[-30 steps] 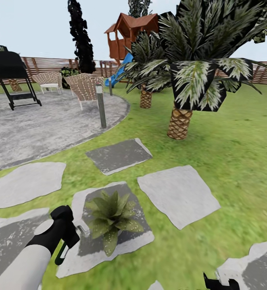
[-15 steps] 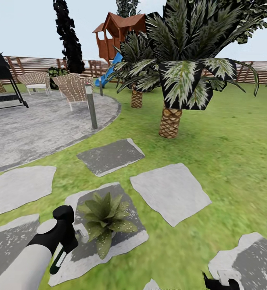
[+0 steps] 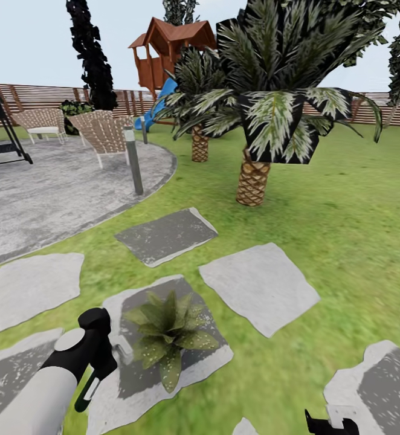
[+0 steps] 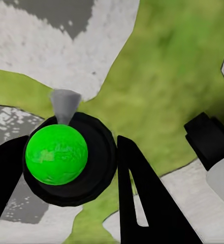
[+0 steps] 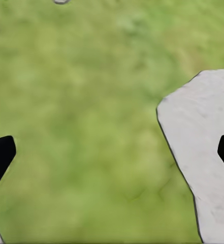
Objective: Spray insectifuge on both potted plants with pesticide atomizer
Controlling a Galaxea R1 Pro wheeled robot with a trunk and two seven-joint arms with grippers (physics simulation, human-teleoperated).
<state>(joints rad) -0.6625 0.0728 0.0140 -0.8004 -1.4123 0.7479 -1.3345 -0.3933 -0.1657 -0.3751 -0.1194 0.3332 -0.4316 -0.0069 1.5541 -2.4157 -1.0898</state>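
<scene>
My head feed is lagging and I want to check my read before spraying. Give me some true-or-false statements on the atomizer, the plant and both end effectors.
1. The left end effector is shut on the pesticide atomizer. True.
2. The potted plant stands on a grey stepping stone. True.
3. The right end effector grips a bottle. False: its fingers are spread over grass and hold nothing.
4. The potted plant sits on the round patio. False: the patio lies further off, beyond the stones.

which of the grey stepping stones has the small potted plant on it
The stepping stone right beside the left hand, low in the head view. The spiky potted plant sits on its dark middle; the neighbouring stones show bare tops.
</scene>
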